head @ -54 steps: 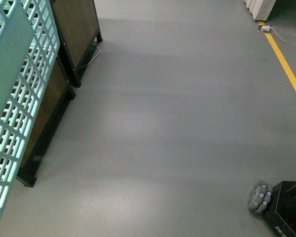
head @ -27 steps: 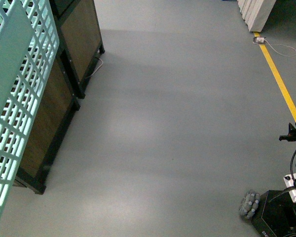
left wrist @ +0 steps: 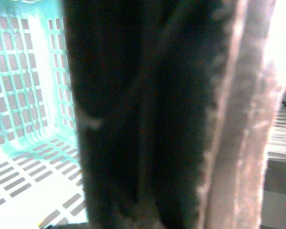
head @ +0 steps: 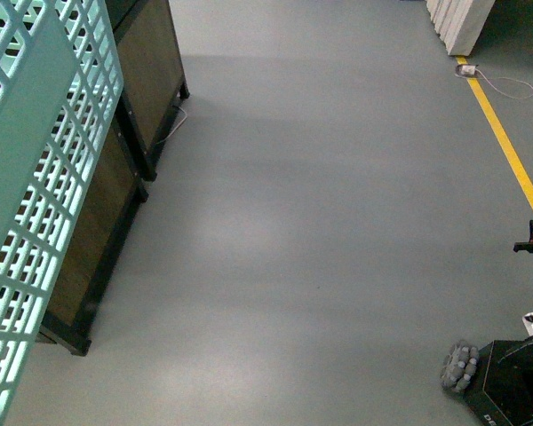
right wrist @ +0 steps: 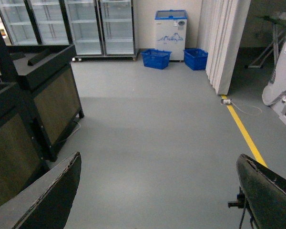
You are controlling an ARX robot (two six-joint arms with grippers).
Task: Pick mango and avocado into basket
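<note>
Closest, the teal basket (head: 44, 177) fills the front view's left edge, its lattice wall overlapping dark cabinets (head: 147, 71). A dark blurred shape (left wrist: 143, 114) blocks the left wrist view, so I cannot tell the left pincer's state. The right pincer (right wrist: 158, 160) gapes wide, holding nothing, over grey floor (head: 320, 222). Further off lie a yellow line (head: 511, 151) and glass-door fridges (right wrist: 81, 24).

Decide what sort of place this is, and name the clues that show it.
Likely a shop-like hall: glass-door fridges along the far wall, blue baskets beside a chest freezer, a yellow floor line.
</note>
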